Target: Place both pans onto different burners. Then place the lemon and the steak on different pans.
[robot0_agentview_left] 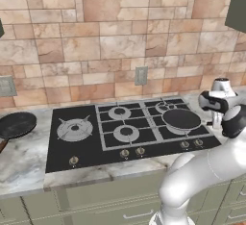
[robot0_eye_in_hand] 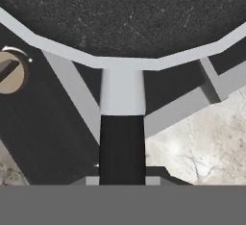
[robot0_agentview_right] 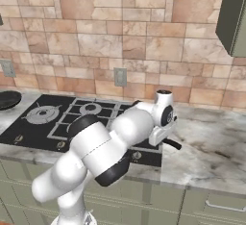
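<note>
A black pan [robot0_agentview_left: 181,118] rests on the cooktop's front right burner grate. My gripper [robot0_agentview_left: 215,122] stands at its right side, shut on its thin black handle [robot0_eye_in_hand: 122,147]. The hand view looks along that handle to the pan's grey rim [robot0_eye_in_hand: 125,63], with my gripper [robot0_eye_in_hand: 122,181] closed around the handle at the bottom. In the right base view the handle [robot0_agentview_right: 173,144] sticks out below the hand. The second pan [robot0_agentview_left: 17,123], with a brown handle [robot0_agentview_left: 2,144], lies on the counter left of the cooktop [robot0_agentview_left: 57,152]. Four burners [robot0_agentview_left: 74,129] are bare. The lemon and the steak are out of view.
Brass knobs [robot0_agentview_left: 124,153] line the cooktop's front edge; one knob [robot0_eye_in_hand: 9,72] is close to the hand. Marble counter [robot0_agentview_right: 211,142] stretches to the right of the cooktop. A tiled wall with an outlet [robot0_agentview_left: 141,75] stands behind.
</note>
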Motion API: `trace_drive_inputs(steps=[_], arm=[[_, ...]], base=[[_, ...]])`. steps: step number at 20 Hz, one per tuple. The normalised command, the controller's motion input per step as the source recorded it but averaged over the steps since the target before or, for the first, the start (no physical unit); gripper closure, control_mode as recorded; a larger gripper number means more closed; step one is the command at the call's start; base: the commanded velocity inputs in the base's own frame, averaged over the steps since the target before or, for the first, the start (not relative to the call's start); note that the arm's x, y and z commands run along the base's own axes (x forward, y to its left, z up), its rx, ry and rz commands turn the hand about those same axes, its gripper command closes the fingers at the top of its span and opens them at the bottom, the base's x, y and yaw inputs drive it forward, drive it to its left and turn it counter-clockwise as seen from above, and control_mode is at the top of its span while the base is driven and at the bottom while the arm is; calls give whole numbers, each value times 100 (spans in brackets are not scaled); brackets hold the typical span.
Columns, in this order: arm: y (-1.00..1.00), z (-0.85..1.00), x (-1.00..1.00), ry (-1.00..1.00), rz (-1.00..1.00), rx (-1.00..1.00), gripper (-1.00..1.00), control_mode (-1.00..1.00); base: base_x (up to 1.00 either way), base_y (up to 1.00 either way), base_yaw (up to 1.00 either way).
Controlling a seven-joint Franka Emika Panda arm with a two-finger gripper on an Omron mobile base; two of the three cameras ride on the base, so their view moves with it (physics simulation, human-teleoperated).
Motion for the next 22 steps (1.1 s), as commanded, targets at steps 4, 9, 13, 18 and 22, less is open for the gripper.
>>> trace_drive_inputs(steps=[4, 9, 13, 18, 22], arm=[[1, -9, 3, 0, 0, -9, 100, -100], [18, -4, 14, 0, 0, -6, 100, -100], [17, -4, 15, 1, 0, -4, 100, -100], [12, 0, 14, 5, 0, -1, 100, -100], [0, 0, 6, 1, 4, 0, 100, -100]], base=[[0, 0, 0], [0, 0, 0], [0, 0, 0], [0, 0, 0], [0, 0, 0]])
